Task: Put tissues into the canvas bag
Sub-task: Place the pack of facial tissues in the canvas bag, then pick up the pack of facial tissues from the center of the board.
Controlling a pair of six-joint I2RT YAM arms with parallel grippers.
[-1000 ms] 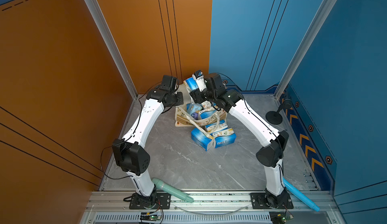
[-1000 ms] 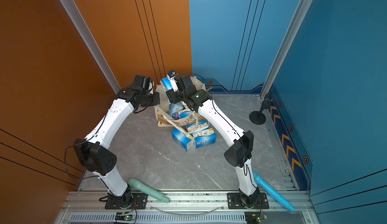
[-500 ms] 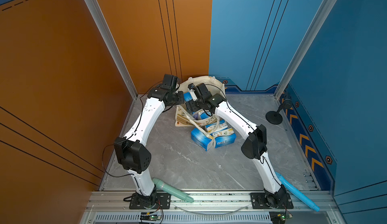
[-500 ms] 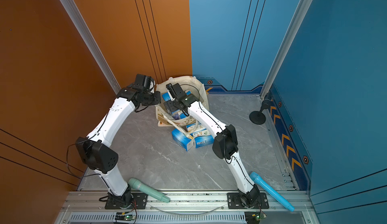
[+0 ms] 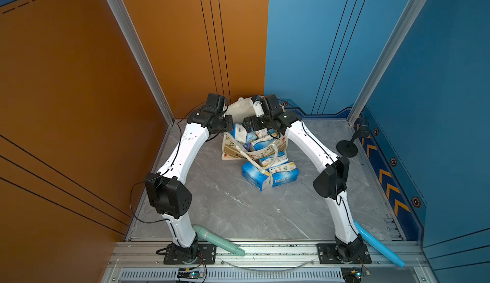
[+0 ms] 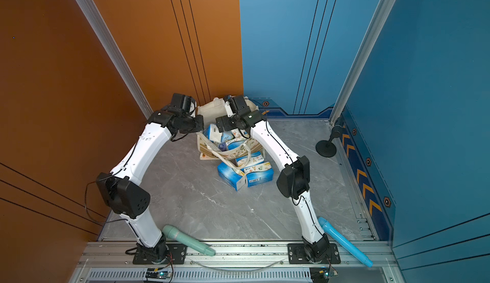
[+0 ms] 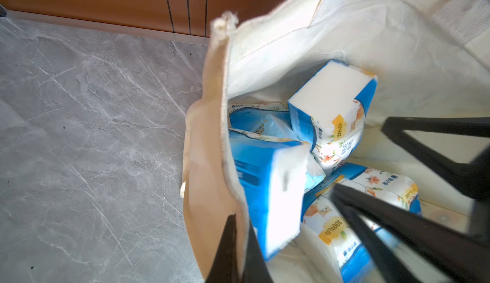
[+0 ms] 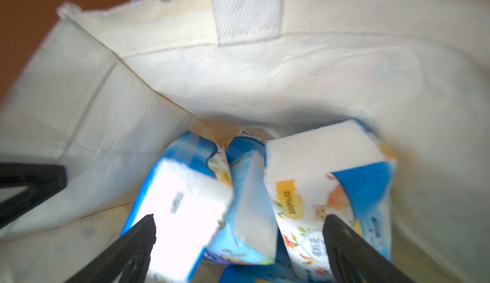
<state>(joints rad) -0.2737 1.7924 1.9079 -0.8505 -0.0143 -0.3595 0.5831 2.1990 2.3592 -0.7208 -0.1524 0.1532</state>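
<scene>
While the left pincer (image 7: pixel 240 232) is seen clamped shut on a side rim of the canvas bag (image 8: pixel 238 83), the mouth is held open; the right pincer (image 8: pixel 238 218) is spread wide above that mouth, with nothing gripped; tissues (image 7: pixel 331 96) are piled unevenly inside, and more packs (image 5: pixel 254 175) are left on the tabletop (image 5: pixel 225 202) against the bag's front, a rope handle (image 5: pixel 248 157) draped over them. Should the thin fabric slip from the shut pincer, the mouth could collapse; the handle could be snagged when the outer packs are lifted. Counted are two pincers; one bag; about five packs inside; three or four outside; two cylinders (image 5: pixel 217 240) by the arm bases; one black stand (image 5: pixel 347 146).
</scene>
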